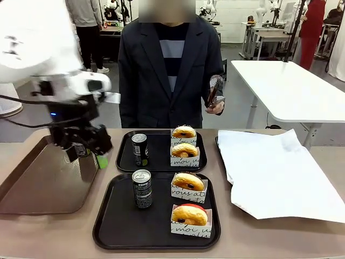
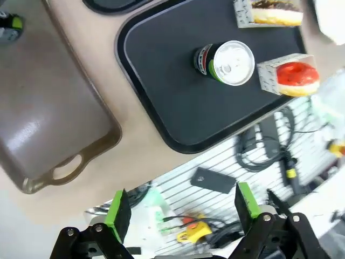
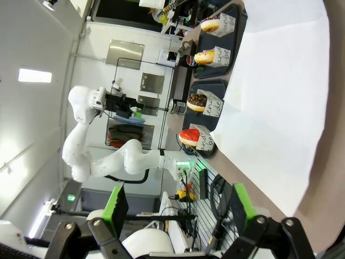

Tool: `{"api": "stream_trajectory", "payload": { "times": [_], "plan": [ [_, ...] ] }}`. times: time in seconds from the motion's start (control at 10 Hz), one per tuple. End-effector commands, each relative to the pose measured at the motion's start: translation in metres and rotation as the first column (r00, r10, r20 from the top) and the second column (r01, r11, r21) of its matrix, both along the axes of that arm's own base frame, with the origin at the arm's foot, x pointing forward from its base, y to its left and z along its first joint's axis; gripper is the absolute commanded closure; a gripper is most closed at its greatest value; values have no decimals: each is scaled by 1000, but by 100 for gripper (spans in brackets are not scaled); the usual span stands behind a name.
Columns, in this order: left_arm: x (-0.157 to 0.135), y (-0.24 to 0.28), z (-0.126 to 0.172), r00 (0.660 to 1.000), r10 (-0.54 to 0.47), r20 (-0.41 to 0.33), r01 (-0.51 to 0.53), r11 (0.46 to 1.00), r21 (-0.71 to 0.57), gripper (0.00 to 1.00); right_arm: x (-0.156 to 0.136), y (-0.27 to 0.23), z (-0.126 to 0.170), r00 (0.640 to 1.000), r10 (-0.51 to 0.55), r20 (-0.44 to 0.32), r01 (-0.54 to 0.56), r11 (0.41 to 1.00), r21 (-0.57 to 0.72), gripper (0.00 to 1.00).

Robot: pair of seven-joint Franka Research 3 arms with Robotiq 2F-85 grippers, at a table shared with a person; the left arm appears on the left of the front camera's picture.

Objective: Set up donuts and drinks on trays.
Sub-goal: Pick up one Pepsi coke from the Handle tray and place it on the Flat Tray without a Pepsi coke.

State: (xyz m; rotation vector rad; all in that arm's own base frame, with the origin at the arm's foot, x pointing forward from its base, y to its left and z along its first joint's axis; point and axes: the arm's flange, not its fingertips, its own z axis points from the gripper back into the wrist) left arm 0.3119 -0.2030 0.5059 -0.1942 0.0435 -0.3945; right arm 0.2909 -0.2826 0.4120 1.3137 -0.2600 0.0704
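The long brown plastic tray (image 1: pixel 40 183) lies at the table's left, beside two square black plastic trays – the near one (image 1: pixel 116 226) and the far one (image 1: pixel 161 162). Each black tray holds one slim black drink can (image 1: pixel 142 189) at its left and two sleeved ring donuts (image 1: pixel 188 215) at its right. The left gripper (image 1: pixel 89 148) hangs over the brown tray, jaws wide and empty. The right gripper (image 3: pixel 175 208) – off the table's edge – is spread wide too, holding nothing.

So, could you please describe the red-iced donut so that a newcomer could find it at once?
Start at the black tray nearest the robot, the one in front of the other black tray. It holds a can and two sleeved donuts; the red-iced donut sits at the tray's near right corner, unlike its brown neighbour behind it.
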Motion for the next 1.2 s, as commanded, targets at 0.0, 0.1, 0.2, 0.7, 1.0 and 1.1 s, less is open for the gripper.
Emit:
{"api": "stream_trajectory", "payload": {
  "times": [0.0,0.1,0.2,0.7,1.0,1.1],
  "plan": [
    [-11,80,8,996,87,-10,-86,956,-280,0,-1,0,1,1000,0,8,0,1000,7,0],
    [-23,110,6,991,133,-23,-134,941,-311,0,-1,0,1,1000,0,8,0,1000,7,0],
    [-33,136,0,984,176,-35,-177,918,-355,0,-1,0,1,1000,0,8,0,1000,7,0],
    [-37,261,-39,944,328,-33,-253,658,-709,0,-1,0,1,1000,0,8,0,1000,7,0],
    [-35,333,-93,883,451,-129,-339,424,-840,0,-1,0,1,1000,0,8,0,1000,7,0],
    [-33,347,-104,885,439,-157,-330,350,-877,0,-1,0,1,1000,0,8,0,1000,7,0]
  ]
}}
